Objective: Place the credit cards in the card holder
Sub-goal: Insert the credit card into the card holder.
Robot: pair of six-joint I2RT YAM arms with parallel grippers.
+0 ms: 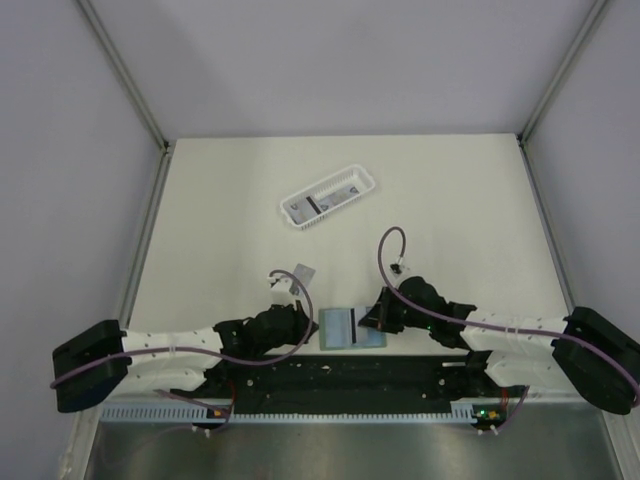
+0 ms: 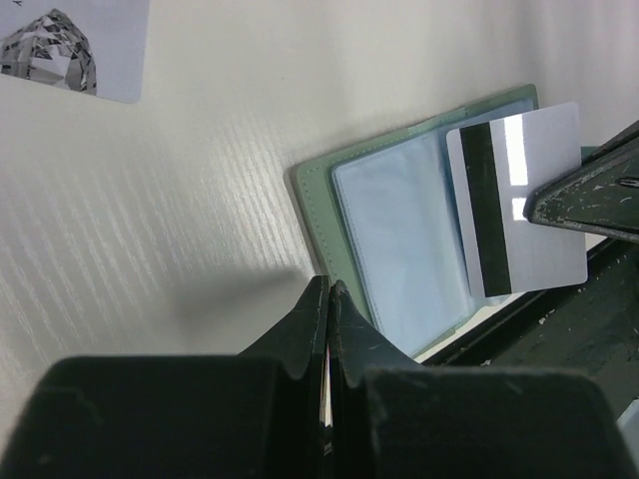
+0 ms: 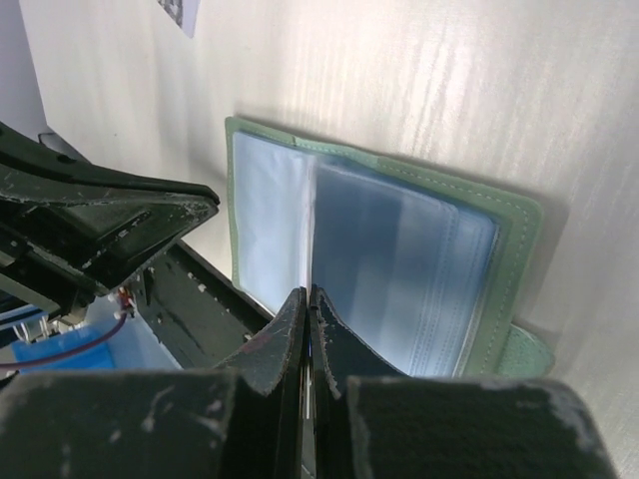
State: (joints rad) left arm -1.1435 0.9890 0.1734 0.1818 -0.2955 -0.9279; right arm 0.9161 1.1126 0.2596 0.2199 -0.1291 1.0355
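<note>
The card holder (image 1: 350, 327) lies open near the table's front edge, sage green with a pale bluish inside (image 2: 399, 230) (image 3: 419, 249). My right gripper (image 1: 373, 318) (image 3: 309, 291) is shut on a light-grey credit card (image 2: 524, 200) with a black stripe, held over the holder's right half. In the right wrist view this card shows only as a thin white edge. The left gripper (image 1: 303, 318) (image 2: 329, 284) is shut, its tips at the holder's left green border. Another card (image 1: 303, 272) (image 2: 70, 45) lies flat on the table beyond the left gripper.
A white slotted basket (image 1: 345, 180) stands at the middle back with a striped card (image 1: 312, 205) in it. A black rail (image 1: 340, 375) runs along the front edge just in front of the holder. Grey walls close in the table's sides and back.
</note>
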